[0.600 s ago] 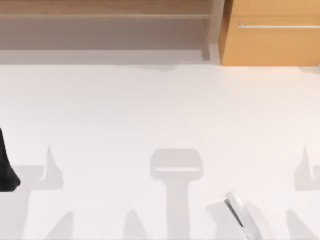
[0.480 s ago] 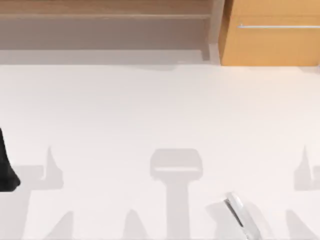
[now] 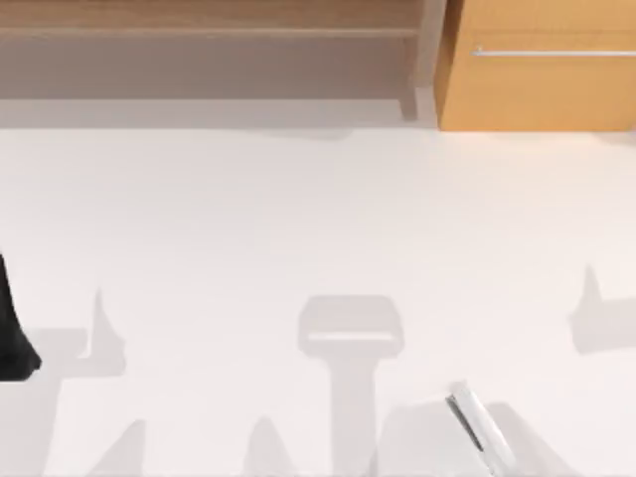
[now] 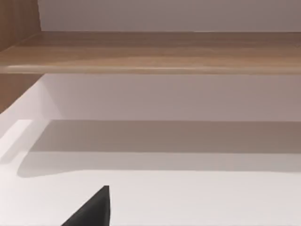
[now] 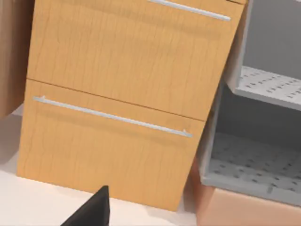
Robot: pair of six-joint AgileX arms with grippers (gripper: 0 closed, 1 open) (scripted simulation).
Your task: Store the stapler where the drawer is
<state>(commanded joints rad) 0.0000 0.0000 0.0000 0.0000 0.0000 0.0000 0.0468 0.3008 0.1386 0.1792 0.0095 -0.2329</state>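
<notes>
The left arm (image 3: 14, 333) sits at the bench's (image 3: 298, 219) left edge as a dark shape; whether its claw is spread or pressed together I cannot tell. Along the back edge runs a brown wooden shelf (image 3: 209, 40), well apart from it. The stapler (image 3: 475, 425) lies slanted at the front edge, right of centre, far from that arm. The drawer (image 3: 542, 65) stands closed at the back right corner, its silver handle (image 5: 113, 117) seen in the right wrist view beside a grey perforated rack (image 5: 256, 165). One dark fingertip of the right gripper (image 5: 91, 209) points at the drawer's front, its state likewise unclear.
</notes>
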